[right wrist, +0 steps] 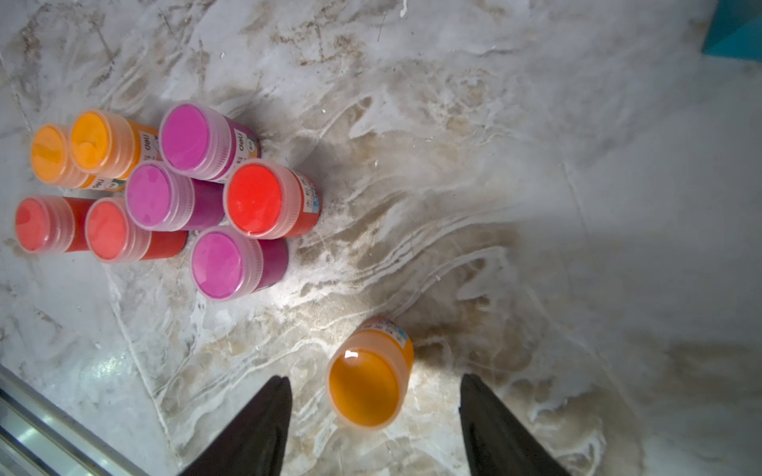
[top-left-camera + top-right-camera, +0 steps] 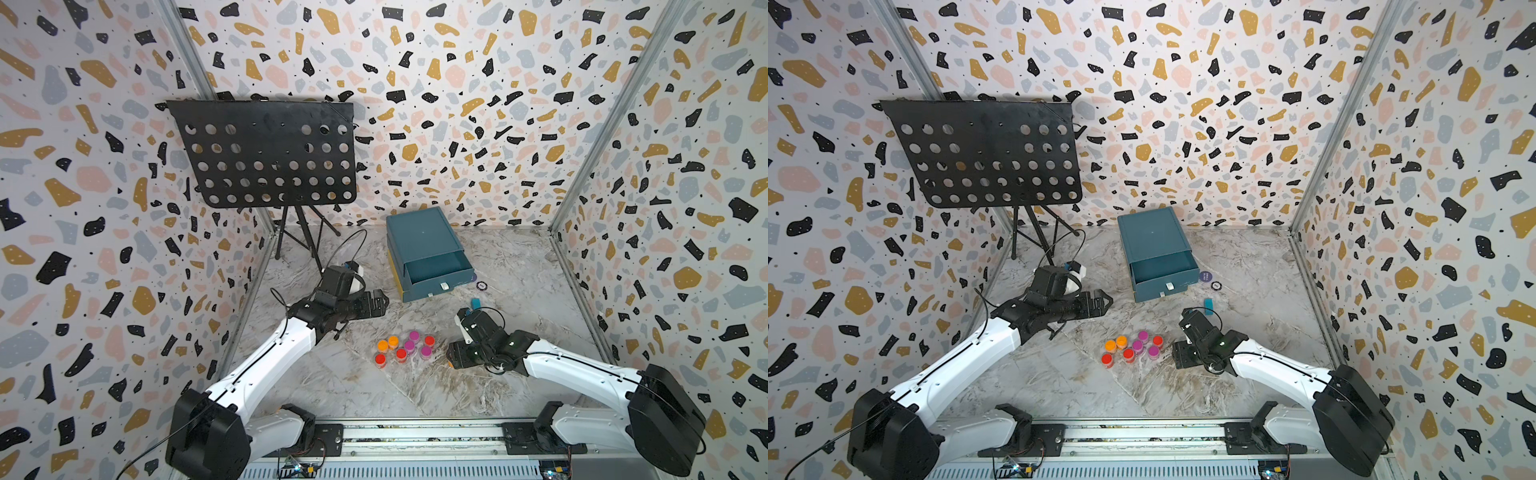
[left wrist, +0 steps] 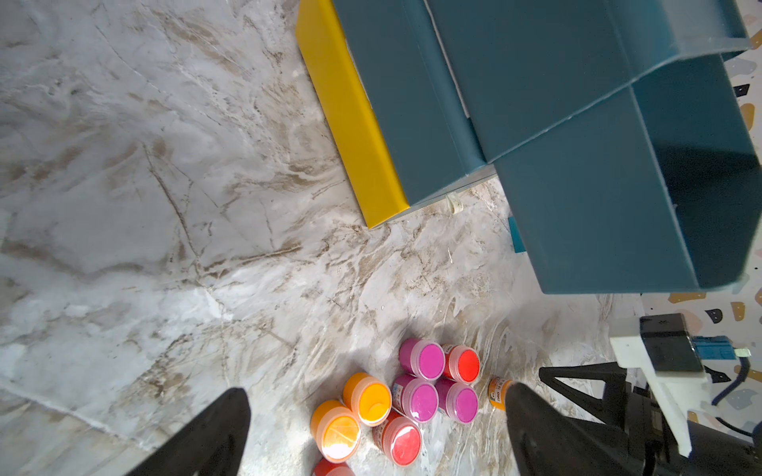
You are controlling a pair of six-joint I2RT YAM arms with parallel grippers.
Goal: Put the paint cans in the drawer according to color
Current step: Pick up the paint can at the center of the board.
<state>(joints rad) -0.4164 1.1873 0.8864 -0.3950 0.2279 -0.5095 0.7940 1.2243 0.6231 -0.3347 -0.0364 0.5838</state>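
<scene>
Filling the rear left corner, a black perforated stand (image 2: 266,153) rises on its tripod over the marble floor (image 2: 374,399). Beside it, near the back wall, sits the teal chest (image 2: 417,232) with a yellow side. Its top drawer (image 2: 436,270) is pulled out toward the arms, with the white pull in front.

The left gripper (image 2: 383,302) hangs between the chest and the cans, its fingers (image 3: 214,432) spread wide with nothing between them. The right gripper (image 1: 373,381) is low, just right of the cluster. Its fingers are parted on either side of one orange can (image 1: 365,391), with a gap showing on each side, so there is no grip. That can stands upright, apart from the rest.

Eight cans (image 2: 402,348) stand bunched mid-floor in front of the chest: three magenta, three red, two orange, many touching. A small teal block (image 2: 1208,304) lies between the chest and the right arm.
</scene>
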